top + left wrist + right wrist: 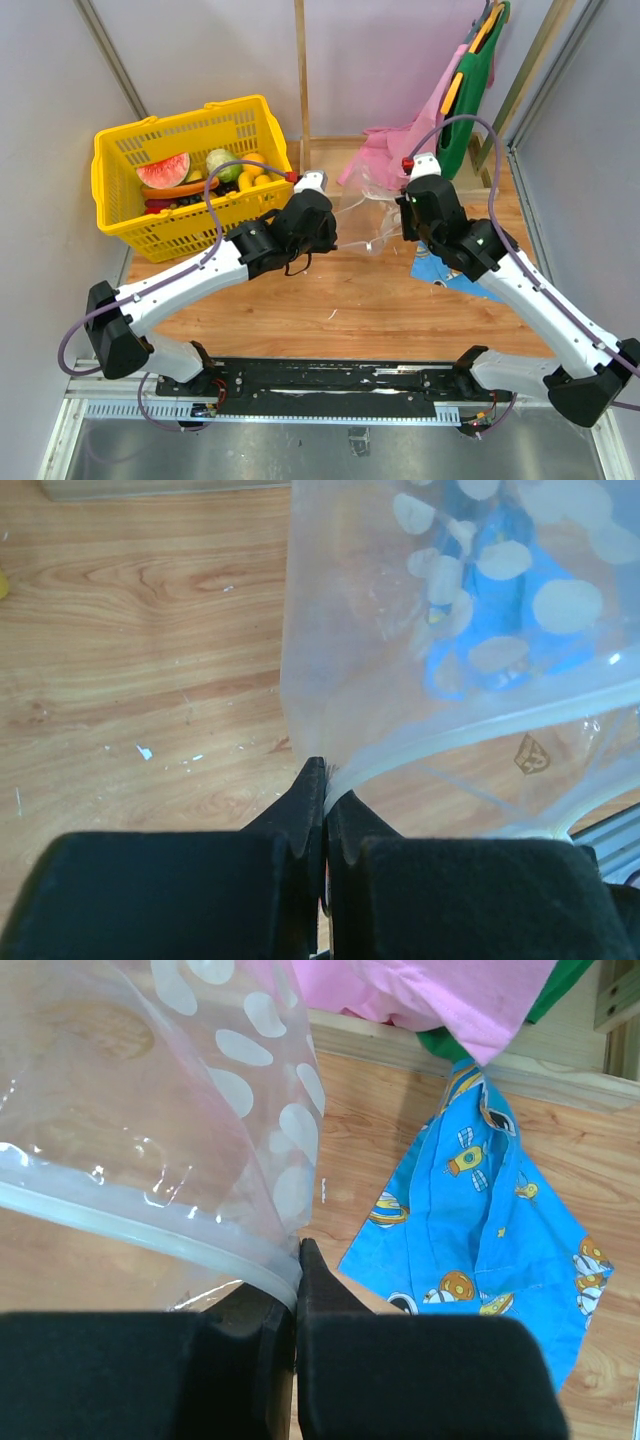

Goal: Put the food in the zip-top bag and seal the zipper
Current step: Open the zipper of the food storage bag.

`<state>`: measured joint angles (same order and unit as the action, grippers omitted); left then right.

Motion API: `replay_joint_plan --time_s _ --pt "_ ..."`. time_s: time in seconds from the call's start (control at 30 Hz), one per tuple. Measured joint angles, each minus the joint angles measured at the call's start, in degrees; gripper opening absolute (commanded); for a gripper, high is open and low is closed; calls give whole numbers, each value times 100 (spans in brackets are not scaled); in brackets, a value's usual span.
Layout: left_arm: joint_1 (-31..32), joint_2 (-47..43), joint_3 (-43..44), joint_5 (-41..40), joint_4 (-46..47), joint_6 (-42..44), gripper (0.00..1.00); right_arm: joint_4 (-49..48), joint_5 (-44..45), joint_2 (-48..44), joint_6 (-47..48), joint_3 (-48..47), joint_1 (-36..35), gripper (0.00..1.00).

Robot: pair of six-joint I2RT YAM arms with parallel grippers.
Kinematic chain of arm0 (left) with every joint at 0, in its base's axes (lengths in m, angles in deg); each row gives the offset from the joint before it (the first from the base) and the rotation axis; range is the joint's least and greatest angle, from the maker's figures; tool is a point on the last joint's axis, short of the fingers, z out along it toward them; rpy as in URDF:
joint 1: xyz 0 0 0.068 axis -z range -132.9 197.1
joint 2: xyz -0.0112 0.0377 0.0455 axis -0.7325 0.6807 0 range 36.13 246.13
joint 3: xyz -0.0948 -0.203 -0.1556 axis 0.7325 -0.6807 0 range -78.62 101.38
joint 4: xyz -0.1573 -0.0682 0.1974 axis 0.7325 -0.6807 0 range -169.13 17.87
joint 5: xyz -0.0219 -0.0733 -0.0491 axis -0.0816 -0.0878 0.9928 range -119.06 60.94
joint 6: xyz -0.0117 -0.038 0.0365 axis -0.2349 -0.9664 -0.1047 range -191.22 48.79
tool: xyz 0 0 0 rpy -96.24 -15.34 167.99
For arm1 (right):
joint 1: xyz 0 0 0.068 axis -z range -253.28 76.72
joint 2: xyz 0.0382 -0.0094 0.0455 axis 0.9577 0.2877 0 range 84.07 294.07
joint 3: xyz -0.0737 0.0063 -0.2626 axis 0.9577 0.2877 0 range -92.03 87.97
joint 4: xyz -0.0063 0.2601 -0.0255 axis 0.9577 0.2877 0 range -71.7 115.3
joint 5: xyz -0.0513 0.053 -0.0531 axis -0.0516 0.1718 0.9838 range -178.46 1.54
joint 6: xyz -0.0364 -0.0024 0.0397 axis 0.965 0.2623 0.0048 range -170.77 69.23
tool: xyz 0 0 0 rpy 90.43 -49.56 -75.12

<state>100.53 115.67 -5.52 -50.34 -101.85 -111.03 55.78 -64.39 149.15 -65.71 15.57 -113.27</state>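
Left end effector [324,778] and right end effector [298,1263] clamp the zipper [480,734].

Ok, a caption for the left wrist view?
Left gripper shut on the zipper of the zip-top bag, above the table.

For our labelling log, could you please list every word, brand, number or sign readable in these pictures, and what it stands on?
No words or numbers can be read in any view.
On the zip-top bag: one small brownish emblem beside the zipper, too blurred to read.
On the blue cloth: cartoon pictures only, no lettering visible.
On the yellow basket: no label visible.
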Motion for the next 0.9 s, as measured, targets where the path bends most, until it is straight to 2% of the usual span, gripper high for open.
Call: replay_joint_plan --time_s 0.2,0.43,0.47,0.6,0.77,0.83,0.9 --pt "0 -24 -46 326 304 719 23 87 -337 402 13 -179 76 1" --pt "-2 -22 -190 417 590 1222 57 511 -828 951 13 -415 79 1" --pt "-4 -22 -175 420 616 1263 59 564 -933 951 13 -415 79 1" --pt "-7 107 87 455 671 1257 64 717 -1285 951 22 -433 79 1" --pt "-7 363 450 518 822 1213 63 850 -1628 964 24 -546 79 1" --pt "-7 450 522 511 837 1189 56 866 -1720 962 26 -555 79 1" --pt "-7 564 584 468 841 1156 39 870 -1784 964 31 -555 79 2"
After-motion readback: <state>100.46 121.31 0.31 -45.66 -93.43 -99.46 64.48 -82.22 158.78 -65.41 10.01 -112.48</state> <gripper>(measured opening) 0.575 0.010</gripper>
